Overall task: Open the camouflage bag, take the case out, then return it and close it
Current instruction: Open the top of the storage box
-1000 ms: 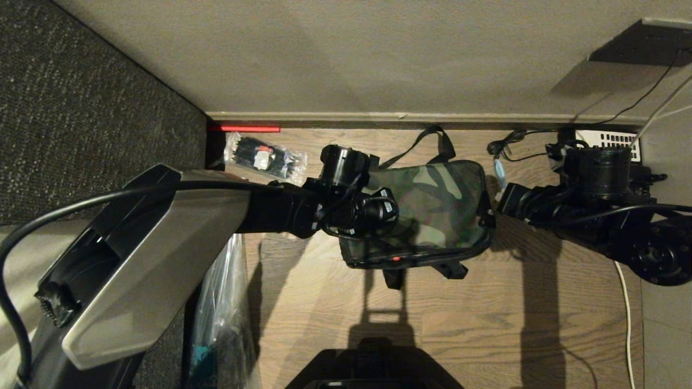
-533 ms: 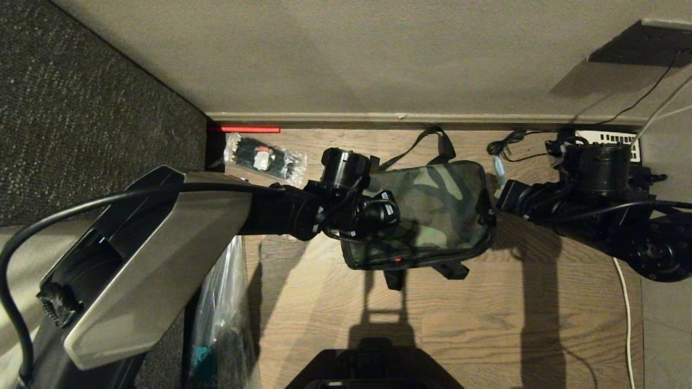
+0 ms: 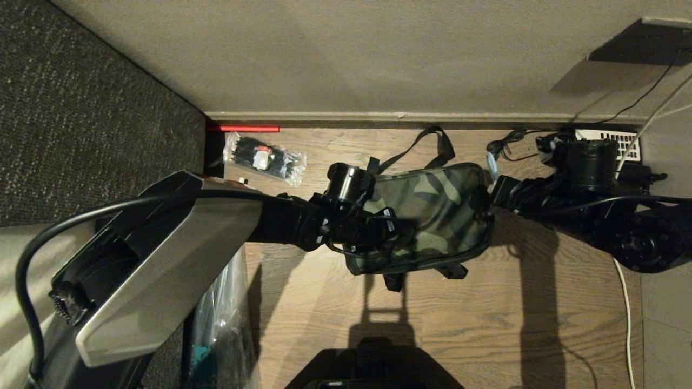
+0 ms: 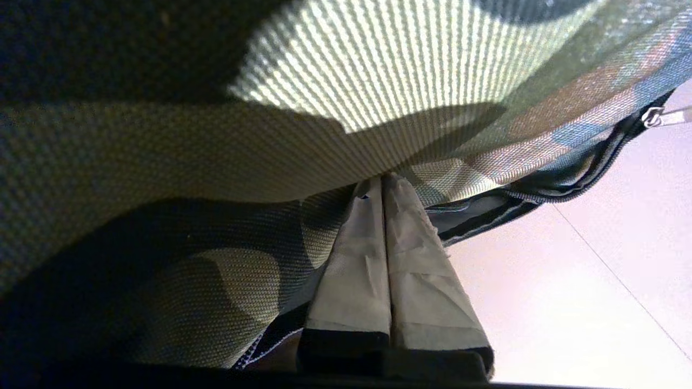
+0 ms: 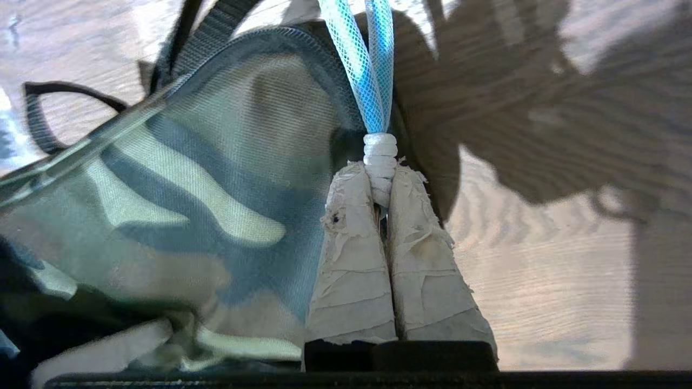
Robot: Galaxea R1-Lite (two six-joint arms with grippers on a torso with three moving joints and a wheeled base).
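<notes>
Right gripper (image 5: 381, 181): tape-wrapped fingers (image 5: 351, 254) pressed together on the white knotted end of a blue mesh pull cord (image 5: 367, 65), which appears to lead to the zipper at the right end of the bag. Left gripper (image 4: 381, 186): fingers (image 4: 351, 270) closed flat against each other, tips pushed into a fold of the camouflage cloth; whether they actually pinch fabric cannot be told. The boxy soft camouflage bag (image 3: 432, 210), green-brown-black top with black sides and straps, lies on the wooden floor (image 3: 486, 324) at centre frame in the head view, the left gripper over its left part and the right gripper at its right edge. Lid looks down; no red lining and no case visible, so I judge the case inside and the closing step under way. Handling: cloth is soft and slack, buckling under the fingers, so the zipper will likely bind unless the body is held taut; the cord is the sensible hold. A clear packet of black items (image 3: 265, 158) lies in the upper left of the head view, well apart.
</notes>
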